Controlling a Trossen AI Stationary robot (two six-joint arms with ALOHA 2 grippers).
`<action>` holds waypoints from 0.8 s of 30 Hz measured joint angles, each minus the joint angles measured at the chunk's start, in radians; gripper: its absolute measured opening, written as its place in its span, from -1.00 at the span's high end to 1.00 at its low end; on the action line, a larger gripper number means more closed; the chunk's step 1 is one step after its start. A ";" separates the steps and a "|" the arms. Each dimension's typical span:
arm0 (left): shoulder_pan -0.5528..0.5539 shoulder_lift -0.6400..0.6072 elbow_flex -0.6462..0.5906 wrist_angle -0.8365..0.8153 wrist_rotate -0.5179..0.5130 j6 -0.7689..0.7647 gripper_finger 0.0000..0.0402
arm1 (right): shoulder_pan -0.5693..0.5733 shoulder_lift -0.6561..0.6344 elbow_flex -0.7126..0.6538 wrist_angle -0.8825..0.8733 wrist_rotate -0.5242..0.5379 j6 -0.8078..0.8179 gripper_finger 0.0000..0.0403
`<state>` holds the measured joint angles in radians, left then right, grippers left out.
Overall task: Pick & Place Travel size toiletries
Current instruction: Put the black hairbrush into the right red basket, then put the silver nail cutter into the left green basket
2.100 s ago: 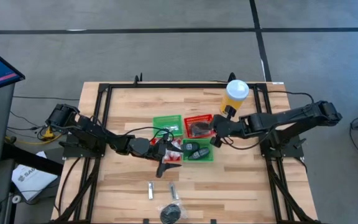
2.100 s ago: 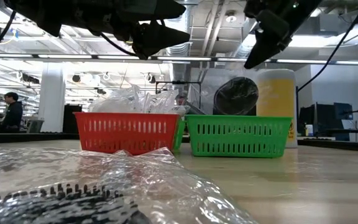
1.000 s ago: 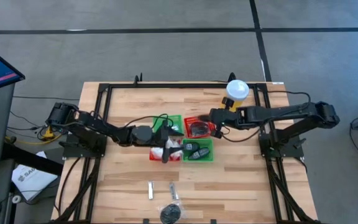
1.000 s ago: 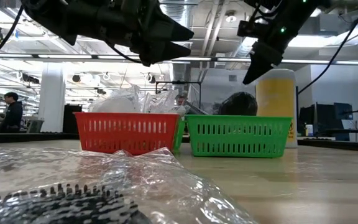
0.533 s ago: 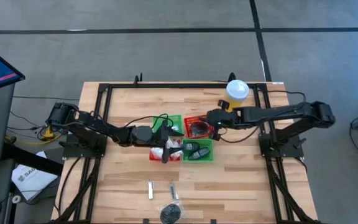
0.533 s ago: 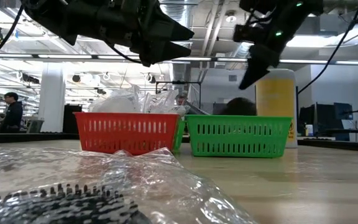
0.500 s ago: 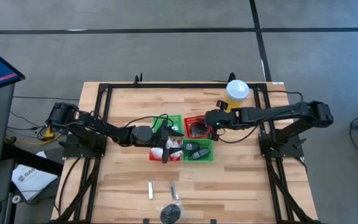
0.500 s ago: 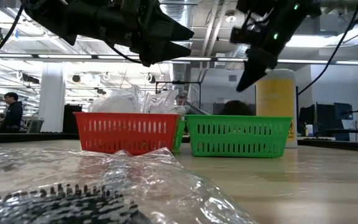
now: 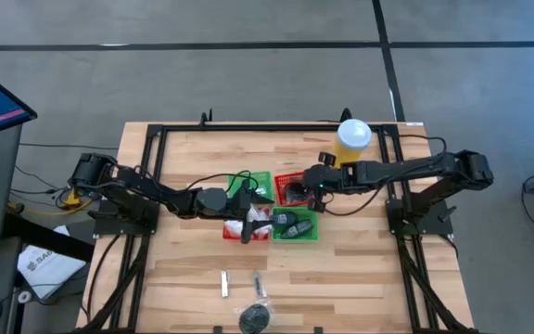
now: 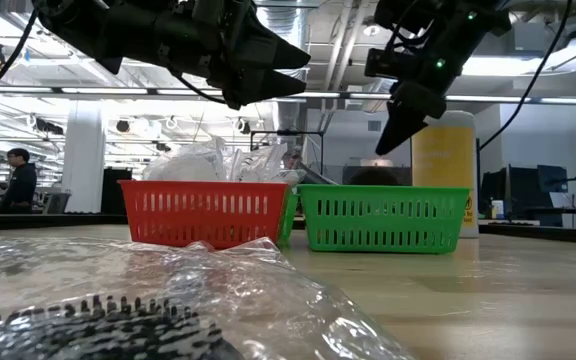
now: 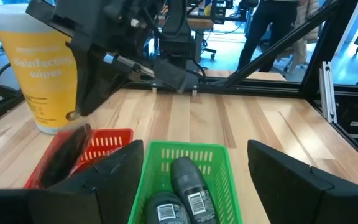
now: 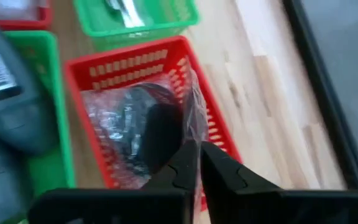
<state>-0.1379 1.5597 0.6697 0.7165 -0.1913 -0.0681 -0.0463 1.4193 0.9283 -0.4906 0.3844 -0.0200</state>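
My right gripper hangs over the far red basket, its fingers shut at the clear wrap of a dark grey disc that lies in that basket. My left gripper is open and holds nothing; it hovers above the near baskets. The near red basket holds white packets. The far green basket holds silvery tubes. Two thin tubes and another wrapped disc lie on the table near its near edge. My right gripper pinches the clear wrap at the edge of the dark disc between its two fingers, slanting down from the table's right. The disc rests inside the red basket, with the wrap rising to the fingertips. How many layers it has cannot be seen.
The near green basket holds dark grey containers, right below my left gripper. A tall yellow cup with a white lid stands just beyond my right arm. The black frame rails run along the table's far side. People stand in the room behind.
My right gripper has moved toward the table's left and down over the far red basket. The wrapped disc hanging from it has sunk from above the basket rims into the red basket.
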 joint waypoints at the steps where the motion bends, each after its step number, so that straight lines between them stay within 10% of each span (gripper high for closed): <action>1: 0.000 0.000 0.000 0.000 0.000 0.000 -0.38 | 0.000 0.000 0.000 0.000 -0.019 -0.003 0.90; 15: 0.000 0.000 0.000 -0.007 0.001 0.000 -0.38 | 0.002 -0.057 0.002 0.058 -0.040 -0.007 -0.03; 24: -0.008 -0.002 0.000 -0.069 0.024 -0.023 -0.38 | 0.076 -0.139 0.000 0.067 -0.041 0.091 -0.16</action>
<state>-0.1464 1.5578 0.6693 0.6476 -0.1675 -0.0911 0.0300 1.2800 0.9283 -0.4231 0.3437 0.0713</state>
